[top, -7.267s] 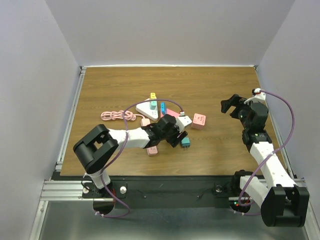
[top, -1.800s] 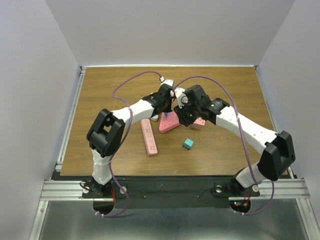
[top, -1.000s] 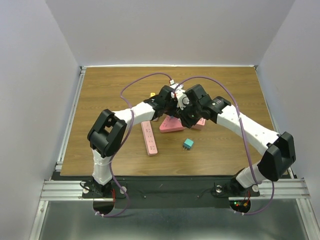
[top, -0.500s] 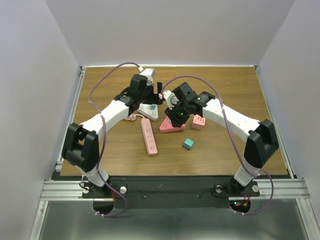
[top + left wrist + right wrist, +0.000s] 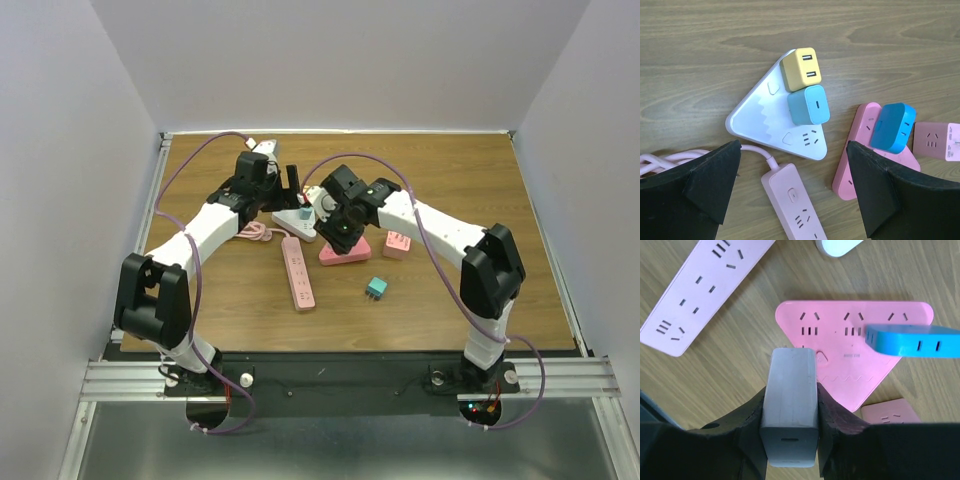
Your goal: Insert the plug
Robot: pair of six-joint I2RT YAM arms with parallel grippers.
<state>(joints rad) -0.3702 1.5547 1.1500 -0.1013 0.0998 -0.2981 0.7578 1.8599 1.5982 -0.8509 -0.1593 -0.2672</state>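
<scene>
My right gripper (image 5: 791,405) is shut on a grey-white plug (image 5: 790,390), held upright just above the near left corner of the pink triangular power strip (image 5: 840,375). Its prongs are hidden beneath the block. A blue plug (image 5: 912,341) sits in that strip's right side. From the top view, the right gripper (image 5: 340,225) hangs over the pink triangular strip (image 5: 355,253). My left gripper (image 5: 794,150) is open and empty, above the white triangular strip (image 5: 760,120) that carries a yellow plug (image 5: 801,69) and a light-blue plug (image 5: 808,104).
A long pink power strip (image 5: 298,273) lies left of the triangular one, its pink cable (image 5: 255,232) coiled further left. A teal plug (image 5: 376,288) lies loose toward the front. A small pink square socket block (image 5: 397,244) rests right of the pink strip.
The left arm has drawn back and to the left, away from the pink triangular strip, to above the white strip. The right gripper has shifted slightly left with the plug in it.
</scene>
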